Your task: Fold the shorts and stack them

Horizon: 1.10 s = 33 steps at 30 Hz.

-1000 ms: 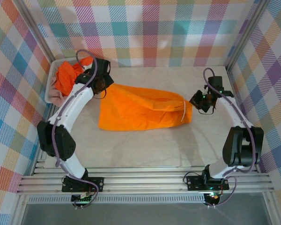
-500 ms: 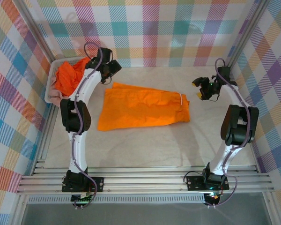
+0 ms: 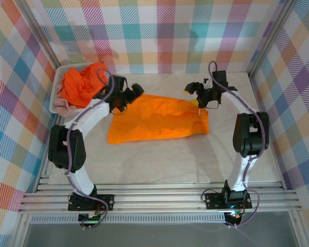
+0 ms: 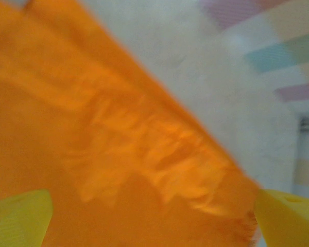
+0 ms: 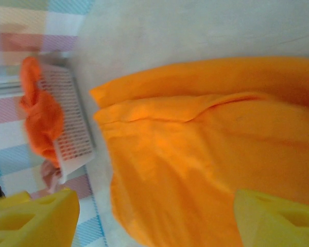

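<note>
Top external view: one pair of orange shorts point(image 3: 157, 119) lies flat at the centre of the table point(image 3: 159, 164). A second orange pair point(image 3: 80, 82) and some pink cloth point(image 3: 62, 109) sit in the white mesh basket point(image 3: 52, 100) at the far left.

The left gripper point(image 3: 137, 91) hovers over the far-left corner of the flat pair. The right gripper point(image 3: 193, 95) hovers over the far-right corner. Both wrist views show the yellow fingertips point(image 4: 20, 216) wide apart with nothing clamped between them.

Probable faults:
- A pinch that takes the top layer alone would skew the fold.
- Unequal lift between the arms would drag or bunch the cloth.
- The left arm, working close to the basket, could knock it.
</note>
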Available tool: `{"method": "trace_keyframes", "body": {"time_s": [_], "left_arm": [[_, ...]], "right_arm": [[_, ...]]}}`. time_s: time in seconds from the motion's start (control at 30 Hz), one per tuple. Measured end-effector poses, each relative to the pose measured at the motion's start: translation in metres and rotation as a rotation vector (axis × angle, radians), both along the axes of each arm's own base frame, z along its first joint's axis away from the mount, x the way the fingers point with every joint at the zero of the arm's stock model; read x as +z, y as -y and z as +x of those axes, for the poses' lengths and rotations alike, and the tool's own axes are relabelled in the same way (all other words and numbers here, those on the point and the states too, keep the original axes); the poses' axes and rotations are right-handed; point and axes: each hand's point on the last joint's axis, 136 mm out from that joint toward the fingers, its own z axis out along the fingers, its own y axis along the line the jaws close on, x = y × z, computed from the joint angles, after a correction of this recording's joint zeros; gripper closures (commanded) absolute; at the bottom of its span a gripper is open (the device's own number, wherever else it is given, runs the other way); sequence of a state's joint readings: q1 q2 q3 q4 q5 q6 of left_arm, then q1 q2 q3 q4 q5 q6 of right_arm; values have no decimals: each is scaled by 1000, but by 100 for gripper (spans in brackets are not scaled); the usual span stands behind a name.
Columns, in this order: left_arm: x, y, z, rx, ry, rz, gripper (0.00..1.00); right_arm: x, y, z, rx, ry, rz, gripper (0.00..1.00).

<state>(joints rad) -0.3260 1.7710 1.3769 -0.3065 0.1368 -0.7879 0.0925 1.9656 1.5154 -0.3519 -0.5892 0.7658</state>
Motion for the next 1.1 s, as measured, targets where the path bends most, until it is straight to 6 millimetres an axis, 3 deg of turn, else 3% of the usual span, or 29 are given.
{"method": "trace_keyframes", "body": {"time_s": [0.07, 0.13, 0.23, 0.33, 0.5, 0.73, 0.9, 1.0, 1.1], "left_arm": [[-46, 5, -13, -12, -84, 21, 0], [-77, 2, -25, -9, -141, 37, 0], [-103, -5, -39, 6, -188, 53, 0], [-114, -8, -44, 19, -185, 56, 0], [-114, -12, -58, 38, -146, 48, 0], [-117, -15, -116, 37, -163, 106, 0], [-114, -14, -150, 23, -184, 119, 0], [-94, -17, -155, 29, -152, 108, 0], [-60, -15, -149, 34, -86, 78, 0]], "right_arm": [[-28, 7, 4, -8, -50, -22, 22], [-45, 12, 4, -17, -87, -39, 22], [-54, 19, 3, -22, -99, -66, 22], [-53, 23, 6, -24, -91, -92, 22], [-64, 25, 7, -9, -91, -124, 21], [-72, 20, -7, 41, -77, -115, 18], [-48, 11, -44, 92, -45, -88, 15], [-7, 4, -66, 117, 42, -81, 13], [39, -9, -89, 146, 152, -71, 12]]}}
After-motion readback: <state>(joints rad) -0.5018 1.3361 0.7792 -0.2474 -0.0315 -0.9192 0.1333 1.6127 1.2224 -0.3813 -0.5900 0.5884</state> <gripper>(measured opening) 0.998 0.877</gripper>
